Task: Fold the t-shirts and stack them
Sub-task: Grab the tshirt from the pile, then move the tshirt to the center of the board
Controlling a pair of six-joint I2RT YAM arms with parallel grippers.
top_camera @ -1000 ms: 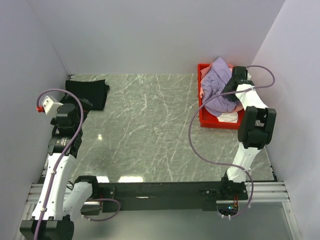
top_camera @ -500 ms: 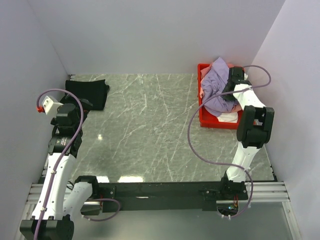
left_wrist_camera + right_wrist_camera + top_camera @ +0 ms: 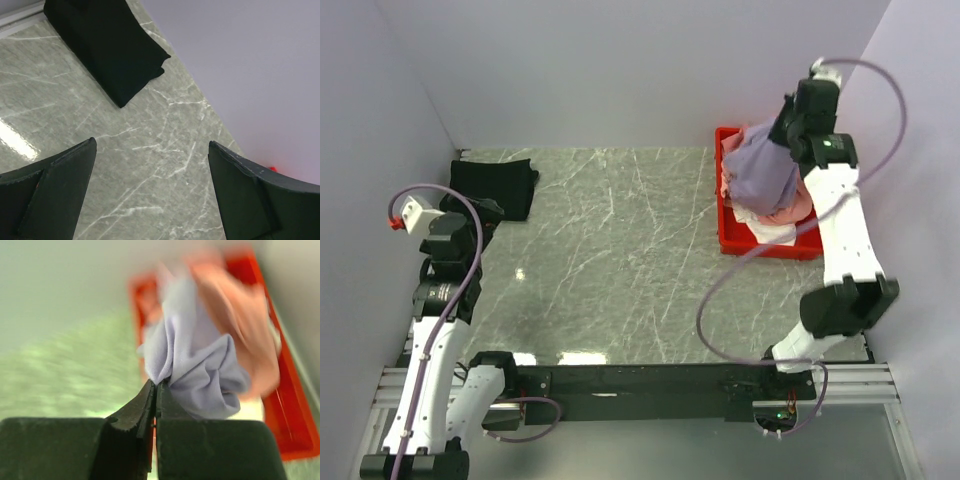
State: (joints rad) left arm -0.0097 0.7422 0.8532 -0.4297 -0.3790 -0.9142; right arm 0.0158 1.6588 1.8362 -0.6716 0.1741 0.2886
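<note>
My right gripper is shut on the lavender-purple t-shirt and holds it hanging above the red tray; the wrist view shows the cloth pinched at my closed fingertips. A salmon-pink t-shirt and a white t-shirt lie in the tray under it. The pink cloth shows blurred behind the purple one. A folded black t-shirt lies at the table's far left corner, also in the left wrist view. My left gripper is open and empty above the table, short of it.
White walls close in the table at the left, back and right. The red tray stands against the right wall at the back. A purple cable loops from the right arm over the table's right side.
My right gripper has risen from the tray with the lavender-purple shirt, pulling it up off the pink and white shirts. The left arm has barely moved.
</note>
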